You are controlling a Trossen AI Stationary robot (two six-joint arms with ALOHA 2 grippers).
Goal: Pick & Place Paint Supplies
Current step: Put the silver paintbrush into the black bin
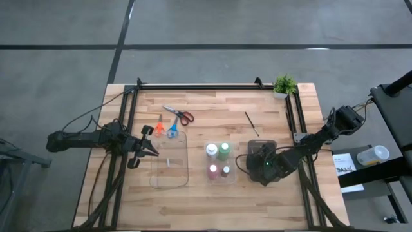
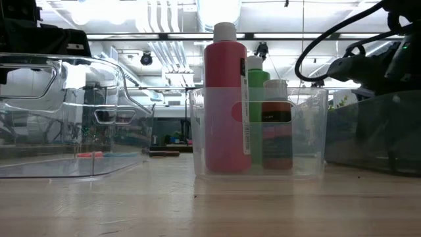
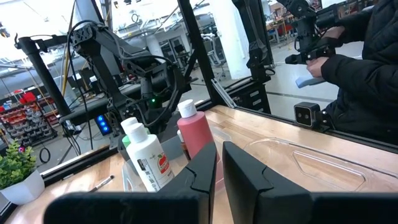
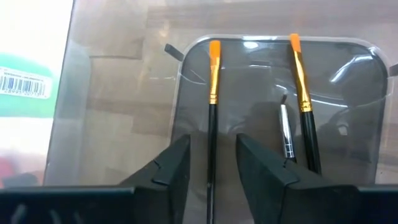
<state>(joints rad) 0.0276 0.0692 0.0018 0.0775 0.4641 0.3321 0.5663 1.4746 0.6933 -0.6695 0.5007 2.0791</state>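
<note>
My right gripper (image 1: 259, 157) tips steeply down over the dark grey tray (image 1: 264, 145), fingers open. A black paintbrush with an orange tip (image 4: 213, 93) lies in the tray and runs through the gap between the fingers, touching neither. Two more brushes (image 4: 303, 106) lie beside it. One brush (image 1: 252, 124) lies on the bare table. Several paint bottles (image 1: 218, 160) stand upright in a small clear bin. Red (image 1: 181, 115), orange (image 1: 158, 127) and blue (image 1: 172, 130) scissors lie flat at the far left. My left gripper (image 1: 152, 149) waits level at the left, with a narrow gap between its fingers.
A large clear tray (image 1: 168, 162) lies between my left gripper and the bottle bin. A potted plant (image 1: 284, 85) stands at the far right corner. Black frame rails (image 1: 193, 86) run along the far edge and both sides. A person in dark sleeves (image 3: 360, 68) is beyond the table.
</note>
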